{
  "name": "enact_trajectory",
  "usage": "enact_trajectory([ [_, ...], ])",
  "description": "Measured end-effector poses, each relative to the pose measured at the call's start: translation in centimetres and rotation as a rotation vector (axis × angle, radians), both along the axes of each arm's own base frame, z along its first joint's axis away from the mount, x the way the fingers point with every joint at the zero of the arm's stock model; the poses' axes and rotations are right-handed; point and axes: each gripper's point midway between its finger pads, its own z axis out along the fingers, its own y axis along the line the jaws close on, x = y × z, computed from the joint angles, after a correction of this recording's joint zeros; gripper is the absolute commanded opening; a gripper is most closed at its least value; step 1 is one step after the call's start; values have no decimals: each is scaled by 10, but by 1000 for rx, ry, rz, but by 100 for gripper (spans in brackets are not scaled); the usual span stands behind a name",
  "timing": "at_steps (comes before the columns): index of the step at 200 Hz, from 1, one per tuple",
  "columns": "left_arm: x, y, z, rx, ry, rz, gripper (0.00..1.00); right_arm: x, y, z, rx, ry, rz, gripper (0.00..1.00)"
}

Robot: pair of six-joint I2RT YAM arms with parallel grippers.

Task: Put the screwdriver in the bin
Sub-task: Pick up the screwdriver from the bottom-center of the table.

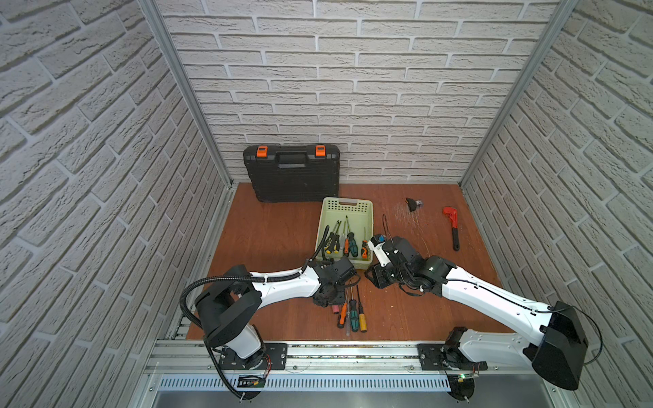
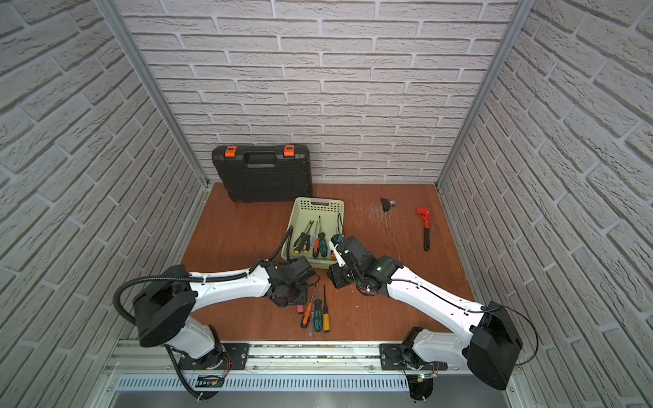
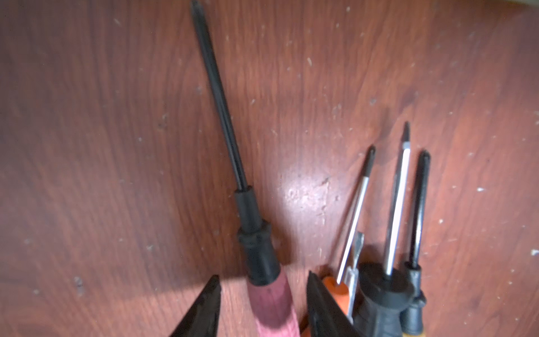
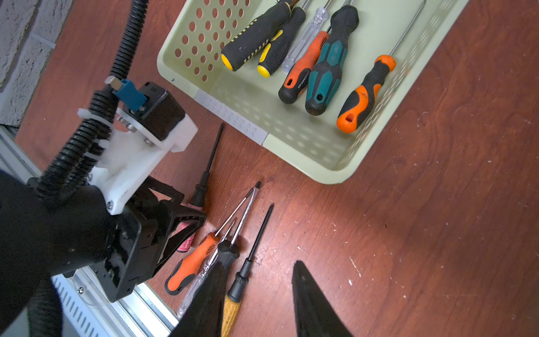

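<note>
Screwdriver (image 3: 256, 242) with ribbed pink handle, black flanged collar and slim dark shaft: flat on the scuffed, red-brown wood-grain table (image 1: 268, 229), outside the bin (image 1: 332, 206), just off its robot-side short wall, tip aimed toward that wall. Bin of pale green plastic, rectangular, shallow, with round-holed walls and rounded corners; inside, several rubber-gripped screwdrivers (image 4: 329, 58) lying side by side. Left gripper (image 3: 264, 275) spread, black tapered fingers (image 3: 204, 309) flanking the pink handle, a sliver of table showing on each side, no contact visible. Close alongside, more loose tools: orange-handled driver (image 3: 335, 291), dark-handled driver (image 3: 385, 294), yellow-handled driver (image 4: 230, 315). Right gripper (image 4: 259, 264) parted, nothing between, hovering off the bin's same wall.
</note>
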Motion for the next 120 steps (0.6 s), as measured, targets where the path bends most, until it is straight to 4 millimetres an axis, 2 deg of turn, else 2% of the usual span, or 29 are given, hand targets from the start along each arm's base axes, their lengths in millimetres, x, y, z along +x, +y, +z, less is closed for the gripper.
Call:
enact_trajectory([
  [30, 0, -2, -4, 2, 8, -1, 43, 0, 1, -3, 5, 10, -7, 40],
  [67, -1, -2, -6, -4, 15, 4, 22, 1, 2, -2, 15, 11, -13, 40],
  [99, -2, -2, -5, -12, 19, 12, 13, 1, 5, -4, 17, 19, -8, 40],
  [120, -7, 5, -4, 4, 33, 16, 9, 1, 7, -10, 10, 35, -2, 40],
])
